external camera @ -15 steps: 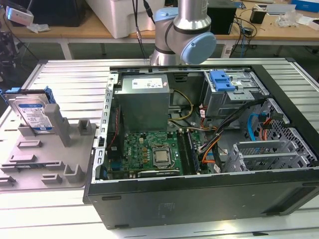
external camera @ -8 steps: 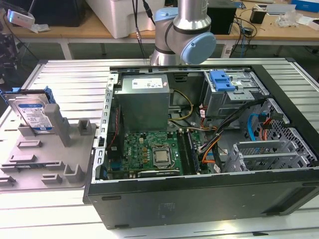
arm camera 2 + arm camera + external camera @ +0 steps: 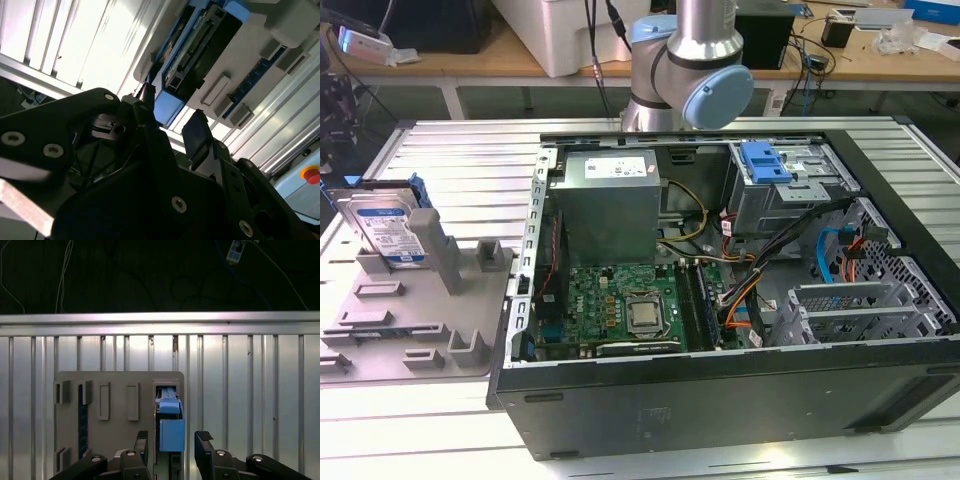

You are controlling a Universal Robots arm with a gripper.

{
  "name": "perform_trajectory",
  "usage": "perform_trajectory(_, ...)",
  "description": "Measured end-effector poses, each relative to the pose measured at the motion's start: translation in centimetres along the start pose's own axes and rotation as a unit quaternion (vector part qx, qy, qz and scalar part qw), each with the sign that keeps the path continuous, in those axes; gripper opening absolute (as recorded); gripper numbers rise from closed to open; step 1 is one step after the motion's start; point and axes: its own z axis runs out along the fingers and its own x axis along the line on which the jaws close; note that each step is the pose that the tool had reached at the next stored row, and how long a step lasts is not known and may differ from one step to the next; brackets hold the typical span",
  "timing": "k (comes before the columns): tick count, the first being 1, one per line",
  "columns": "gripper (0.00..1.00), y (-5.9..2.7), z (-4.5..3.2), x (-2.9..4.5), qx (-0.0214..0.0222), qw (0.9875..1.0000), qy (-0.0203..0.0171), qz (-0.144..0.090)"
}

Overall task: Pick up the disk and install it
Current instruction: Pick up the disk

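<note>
The disk (image 3: 388, 225), a silver drive with a white-and-blue label in a blue carrier, leans upright in a grey holder (image 3: 430, 310) at the exterior view's left. In the first wrist view the disk (image 3: 170, 427) appears edge-on, its blue carrier end between the two black fingertips (image 3: 142, 439). My gripper (image 3: 172, 441) is open, with a gap showing on each side of the carrier. The second wrist view shows the same gripper (image 3: 172, 127) from the side, its fingers (image 3: 196, 136) just short of the disk (image 3: 195, 47). Nothing is held.
An open computer case (image 3: 720, 400) lies on the slatted metal table (image 3: 470, 140), with the motherboard and power supply exposed. A grey drive cage (image 3: 790, 195) with a blue tab (image 3: 765, 160) sits at its far end. Cables run through the case. The arm's elbow (image 3: 690, 70) stands behind it.
</note>
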Motion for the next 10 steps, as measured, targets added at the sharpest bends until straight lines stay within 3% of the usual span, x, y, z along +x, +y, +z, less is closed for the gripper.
perform_trajectory(10, 0.5, 0.47, 1.09, -0.39, 0.0002, 1.0, 0.0, 0.0)
